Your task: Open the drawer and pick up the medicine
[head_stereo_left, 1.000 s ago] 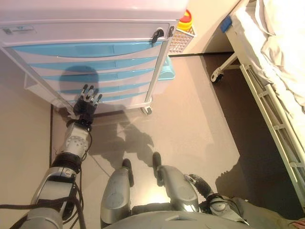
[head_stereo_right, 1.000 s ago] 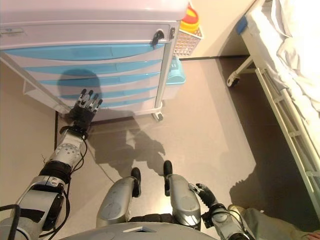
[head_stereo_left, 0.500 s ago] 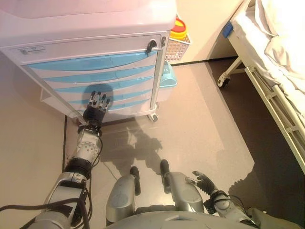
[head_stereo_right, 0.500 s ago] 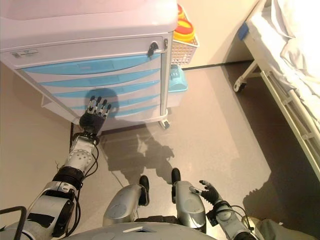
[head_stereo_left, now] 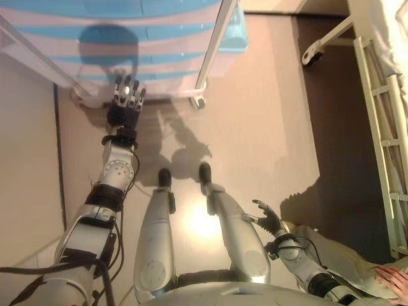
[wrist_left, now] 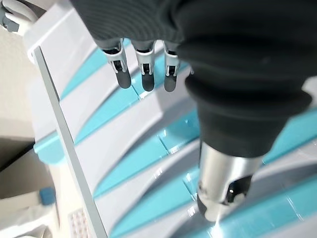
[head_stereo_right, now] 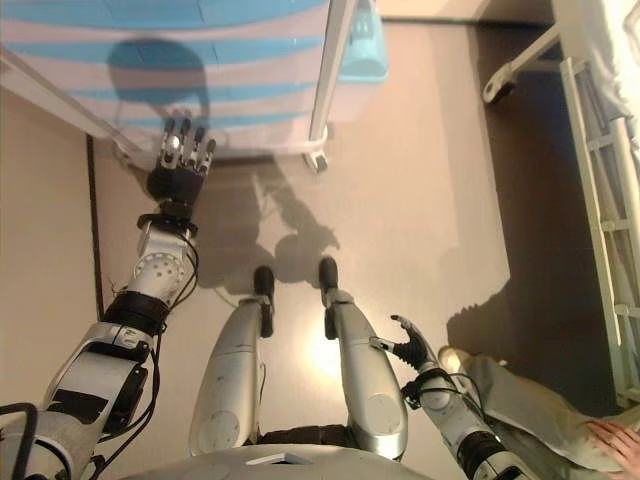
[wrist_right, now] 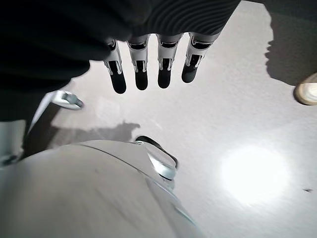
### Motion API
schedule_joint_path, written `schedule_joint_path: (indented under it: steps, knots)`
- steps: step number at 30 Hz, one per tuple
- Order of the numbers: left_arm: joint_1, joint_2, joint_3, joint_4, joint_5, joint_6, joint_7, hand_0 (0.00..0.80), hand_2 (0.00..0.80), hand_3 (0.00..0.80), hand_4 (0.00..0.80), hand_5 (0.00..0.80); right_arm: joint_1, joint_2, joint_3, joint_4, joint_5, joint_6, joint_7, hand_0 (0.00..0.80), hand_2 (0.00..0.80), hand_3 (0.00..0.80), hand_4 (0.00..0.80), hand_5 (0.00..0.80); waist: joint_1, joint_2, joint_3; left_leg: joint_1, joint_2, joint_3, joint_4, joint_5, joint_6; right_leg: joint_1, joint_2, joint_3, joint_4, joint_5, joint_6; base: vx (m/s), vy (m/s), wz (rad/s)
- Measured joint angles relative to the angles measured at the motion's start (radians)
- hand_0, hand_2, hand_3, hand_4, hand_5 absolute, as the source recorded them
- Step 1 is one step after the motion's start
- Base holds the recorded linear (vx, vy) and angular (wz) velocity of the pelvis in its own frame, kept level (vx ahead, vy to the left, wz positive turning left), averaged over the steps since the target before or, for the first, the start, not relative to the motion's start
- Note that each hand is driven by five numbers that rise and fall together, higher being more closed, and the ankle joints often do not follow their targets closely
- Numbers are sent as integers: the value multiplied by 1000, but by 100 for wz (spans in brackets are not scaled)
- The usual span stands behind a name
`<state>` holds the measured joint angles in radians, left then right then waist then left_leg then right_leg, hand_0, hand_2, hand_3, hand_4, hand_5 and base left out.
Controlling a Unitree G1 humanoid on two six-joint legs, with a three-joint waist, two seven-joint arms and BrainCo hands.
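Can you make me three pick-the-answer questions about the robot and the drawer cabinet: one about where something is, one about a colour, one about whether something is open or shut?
1. Where is the left hand?
A. Raised in front of the cabinet's lower drawers
B. Resting on the bed
C. Inside a drawer

2. What colour are the drawer fronts?
A. Red
B. Light blue
C. Black

3. What state are the drawers in?
A. All shut
B. One pulled out
C. All removed

Answers: 1 A, the hand sits before the blue fronts, fingers straight. 2 B, the left wrist view shows light blue strips. 3 A, every visible front lies flush.
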<state>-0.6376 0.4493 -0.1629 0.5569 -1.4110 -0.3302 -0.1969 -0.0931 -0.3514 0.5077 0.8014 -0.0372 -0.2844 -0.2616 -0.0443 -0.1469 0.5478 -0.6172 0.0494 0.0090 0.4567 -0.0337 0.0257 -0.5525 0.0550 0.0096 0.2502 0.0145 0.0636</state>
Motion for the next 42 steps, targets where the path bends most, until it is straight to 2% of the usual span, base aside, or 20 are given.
schedule_joint_path:
  steps: [1,3,4,5,6,7,10,24,29,37,42]
  knots:
    - [-13,4,0,0,0,-1,1,0,0,0,0,0,-10,1,7,-2,4,-4,0,0,0,0,0,0,-3,-1,0,-17,18,3,-5,39,-9,-18,13,-1,54,-5,2,-98,-64,10]
    - [-40,3,-8,2,0,-2,2,0,0,0,0,0,-30,3,19,0,16,-4,0,0,0,0,0,0,-15,-8,-2,-35,-3,-24,-8,52,-35,-28,21,7,18,14,-6,-81,-44,11]
    - [-53,8,-12,1,0,-5,2,0,0,0,0,0,-44,1,19,-3,17,-8,0,0,0,0,0,0,-12,-8,-3,-29,-10,-28,-13,47,-40,-19,27,9,-36,15,-3,-58,-35,-40]
    - [-71,18,-18,2,0,-5,3,0,0,0,0,0,-64,2,21,0,18,-9,-1,0,0,0,0,0,-3,-7,-4,-24,-1,-50,-56,59,-25,-19,37,5,-57,10,15,-32,-33,-62]
    - [-90,25,-18,4,0,-5,3,0,0,0,0,0,-80,4,30,-3,18,-8,1,0,0,0,0,0,1,-7,-4,-29,19,-32,-55,59,-29,-34,41,4,39,5,5,-8,-34,-26]
    - [-111,27,-26,8,0,-5,3,0,0,0,0,0,-78,4,40,-11,18,-8,1,0,0,0,0,0,-21,-7,-4,-34,3,-34,-43,53,-35,3,32,-5,39,-6,-49,6,-28,3]
    - [-152,35,-39,8,0,-4,3,0,0,0,0,0,-80,8,50,-27,22,-7,0,0,0,0,0,0,-31,-8,-5,-19,5,-39,-51,55,-45,49,42,5,-38,40,-87,8,-38,4]
    - [-203,95,-39,7,-24,-17,-38,0,0,0,0,0,-77,12,59,-74,55,16,1,0,0,0,0,0,-27,-9,-6,25,-4,-25,-79,45,-31,106,25,10,-94,50,-81,0,-10,2]
    - [-219,92,-39,14,-138,6,-48,0,0,0,0,0,-77,11,61,-73,56,26,0,0,0,0,0,0,-29,-9,-6,25,-1,-24,-79,46,-31,106,26,10,-95,49,-80,-1,-3,-1]
    - [-222,33,-36,49,-366,73,-91,0,0,0,0,0,-78,14,64,-74,68,42,0,0,0,0,0,0,-27,-9,-6,24,-3,-24,-87,46,-31,106,24,9,-103,50,-81,0,0,0]
    - [-222,28,-36,57,-431,91,-91,0,0,0,0,0,-79,14,71,-73,88,43,0,0,0,0,0,0,-29,-10,-6,29,-3,-21,-97,46,-31,106,24,8,-103,53,-85,0,0,0]
